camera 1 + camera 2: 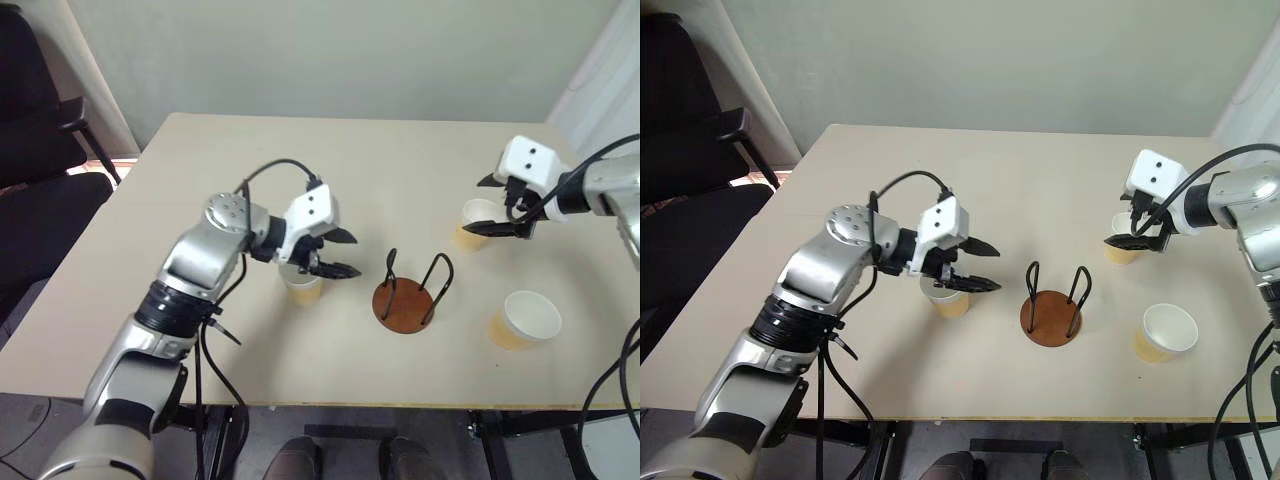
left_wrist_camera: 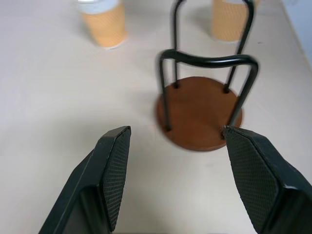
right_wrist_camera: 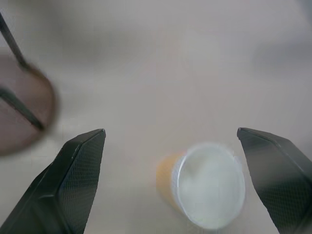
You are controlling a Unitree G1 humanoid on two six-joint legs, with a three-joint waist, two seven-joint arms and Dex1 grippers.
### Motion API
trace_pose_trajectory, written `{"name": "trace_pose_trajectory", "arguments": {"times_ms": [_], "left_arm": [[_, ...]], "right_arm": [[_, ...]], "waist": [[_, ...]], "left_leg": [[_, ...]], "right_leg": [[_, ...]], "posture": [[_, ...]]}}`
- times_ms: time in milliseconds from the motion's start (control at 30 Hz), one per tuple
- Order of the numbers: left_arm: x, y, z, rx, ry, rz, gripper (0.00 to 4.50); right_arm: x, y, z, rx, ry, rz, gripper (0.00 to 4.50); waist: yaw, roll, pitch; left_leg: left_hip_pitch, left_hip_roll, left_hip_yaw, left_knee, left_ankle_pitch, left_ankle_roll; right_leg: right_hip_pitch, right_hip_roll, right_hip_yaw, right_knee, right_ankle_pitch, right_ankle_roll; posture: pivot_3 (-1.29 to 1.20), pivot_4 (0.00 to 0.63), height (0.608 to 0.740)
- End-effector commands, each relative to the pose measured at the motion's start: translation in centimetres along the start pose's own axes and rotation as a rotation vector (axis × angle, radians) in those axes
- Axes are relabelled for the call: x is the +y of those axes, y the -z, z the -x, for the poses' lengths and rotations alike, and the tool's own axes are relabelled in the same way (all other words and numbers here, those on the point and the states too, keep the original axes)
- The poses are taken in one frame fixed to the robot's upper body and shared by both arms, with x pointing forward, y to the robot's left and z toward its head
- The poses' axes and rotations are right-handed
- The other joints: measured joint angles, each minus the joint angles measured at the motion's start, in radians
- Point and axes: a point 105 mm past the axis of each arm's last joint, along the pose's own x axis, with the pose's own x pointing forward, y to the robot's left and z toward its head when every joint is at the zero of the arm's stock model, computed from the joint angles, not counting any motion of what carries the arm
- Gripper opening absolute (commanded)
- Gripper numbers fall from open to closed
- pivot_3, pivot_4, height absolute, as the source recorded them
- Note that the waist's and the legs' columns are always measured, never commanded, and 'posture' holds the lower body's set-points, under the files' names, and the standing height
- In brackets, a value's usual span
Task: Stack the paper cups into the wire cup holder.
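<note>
**Three loose cups, an empty holder, both grippers open**

Taking the wire cup holder (image 1: pixel 405 298) as the landmark: it stands near the front-middle of the table (image 1: pixel 300 170), its brown disc bare and nothing between its two black wire loops.

To the left of the holder, the left gripper (image 1: pixel 335 254) hangs with its black fingers apart and nothing between them. Right under it stands the first paper cup (image 1: pixel 303 287), upright, near the holder but clear of it.

To the right of the holder and a little nearer the front edge sits a second paper cup (image 1: pixel 524 319), upright, with no gripper near it.

Right of the holder and further back, the third paper cup (image 1: pixel 476 223) stands upright. The right gripper (image 3: pixel 170 183) is spread wide well above it, fingers still higher than its rim and not touching.

These cups look light, thin-walled and easily crushed, so a hard pinch would probably dent the wall or buckle the rolled rim. The likeliest safe hold is across the upper wall just under the rim, where the roll stiffens it, with gentle pressure. Being so light, a cup could tip or skid if nudged.
</note>
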Motion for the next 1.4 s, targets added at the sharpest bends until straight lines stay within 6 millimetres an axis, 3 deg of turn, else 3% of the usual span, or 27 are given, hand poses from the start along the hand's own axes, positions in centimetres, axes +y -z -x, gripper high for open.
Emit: {"name": "trace_pose_trajectory", "arguments": {"times_ms": [33, 333, 367, 500, 767, 867, 1000, 1067, 1167, 1233, 1300, 1400], "left_arm": [[1.0, -1.8, 1.6, -0.077, -0.059, -0.052, 3.24], [1.1, -2.1, 1.7, -0.088, -0.082, -0.058, 3.24], [1.1, -2.1, 1.7, -0.088, -0.083, -0.058, 3.28], [0.9, -2.0, 1.6, -0.079, -0.086, -0.058, 3.29], [0.9, -1.9, 1.7, -0.066, -0.086, -0.061, 3.29], [0.9, -1.8, 1.8, -0.064, -0.084, -0.061, 3.29], [0.5, -1.8, 1.8, -0.062, -0.051, -0.061, 3.29], [0.0, -1.7, 2.0, -0.059, -0.018, -0.065, 3.29], [-0.4, -1.6, 2.5, -0.046, 0.016, -0.076, 3.29], [-0.3, -1.5, 2.7, -0.039, 0.017, -0.080, 3.29], [-0.2, -1.4, 2.8, -0.034, 0.018, -0.084, 3.29], [-0.1, -1.6, 2.8, -0.035, 0.018, -0.090, 3.29]], "right_arm": [[-1.2, 0.8, -0.1, 0.070, 0.014, 0.048, 4.50], [-1.8, 3.8, -2.7, 0.207, -0.014, 0.054, 4.50], [-1.9, 3.8, -2.9, 0.207, -0.016, 0.053, 4.32], [-1.9, 3.7, -3.3, 0.200, -0.024, 0.057, 3.22], [-2.0, 3.1, -2.6, 0.166, -0.028, 0.068, 0.25], [-2.0, 2.4, -1.2, 0.140, -0.035, 0.086, 0.05], [-1.6, 0.1, 1.5, 0.078, -0.054, 0.146, 0.05], [-0.7, -2.5, 3.4, 0.012, -0.085, 0.193, 0.05], [2.4, -8.5, 7.0, -0.135, -0.192, 0.287, 0.05], [4.4, -10.9, 8.5, -0.184, -0.246, 0.336, 0.05], [5.9, -12.3, 9.3, -0.195, -0.287, 0.386, 0.05], [7.4, -12.3, 9.2, -0.158, -0.339, 0.447, 0.05]], "waist": [[0.000, 0.000, 0.000], [-0.001, 0.000, 0.000], [-0.001, 0.000, 0.000], [-0.001, 0.000, 0.000], [-0.001, 0.000, 0.000], [0.000, 0.000, 0.000], [0.003, 0.000, 0.000], [0.001, 0.000, 0.000], [-0.002, 0.002, 0.001], [-0.005, 0.002, 0.001], [-0.007, 0.001, 0.001], [-0.005, 0.001, 0.000]], "left_leg": [[-0.001, 0.000, 0.000, 0.000, 0.000, 0.000], [-0.005, 0.000, 0.000, -0.001, 0.000, -0.002], [-0.006, 0.000, 0.000, -0.001, 0.000, -0.002], [-0.007, 0.000, 0.000, -0.001, 0.000, -0.003], [-0.009, 0.000, 0.000, -0.001, -0.001, -0.004], [-0.009, 0.000, 0.000, -0.001, -0.001, -0.004], [-0.011, 0.000, 0.000, -0.001, -0.001, -0.004], [-0.011, 0.000, 0.000, -0.001, -0.002, -0.005], [-0.012, 0.001, 0.000, -0.002, -0.001, -0.006], [-0.012, 0.002, 0.000, -0.002, -0.001, -0.008], [-0.012, 0.002, -0.001, -0.002, -0.001, -0.008], [-0.011, 0.002, -0.003, 0.000, 0.000, -0.008]], "right_leg": [[-0.001, 0.000, 0.000, 0.000, 0.000, 0.000], [-0.006, 0.000, 0.000, 0.000, 0.001, -0.001], [-0.007, 0.000, 0.000, 0.000, 0.001, -0.002], [-0.008, 0.000, 0.000, 0.000, 0.001, -0.002], [-0.008, 0.000, -0.001, 0.001, 0.001, -0.003], [-0.008, 0.000, -0.001, 0.001, 0.001, -0.003], [-0.008, 0.000, -0.002, 0.000, 0.001, -0.003], [-0.008, 0.000, -0.002, 0.000, 0.001, -0.003], [-0.010, 0.001, -0.001, 0.000, 0.001, -0.003], [-0.011, 0.002, -0.001, 0.000, 0.001, -0.004], [-0.011, 0.003, -0.001, -0.002, -0.001, -0.006], [-0.009, 0.003, -0.002, -0.002, -0.001, -0.007]], "posture": [[0.00, 0.150, 0.740], [0.00, 0.150, 0.740], [0.00, 0.150, 0.740], [0.00, 0.150, 0.740], [0.00, 0.150, 0.740], [0.00, 0.150, 0.740], [0.00, 0.150, 0.740], [0.00, 0.150, 0.740], [0.00, 0.150, 0.740], [0.00, 0.150, 0.740], [0.00, 0.150, 0.740], [0.00, 0.150, 0.740]]}}
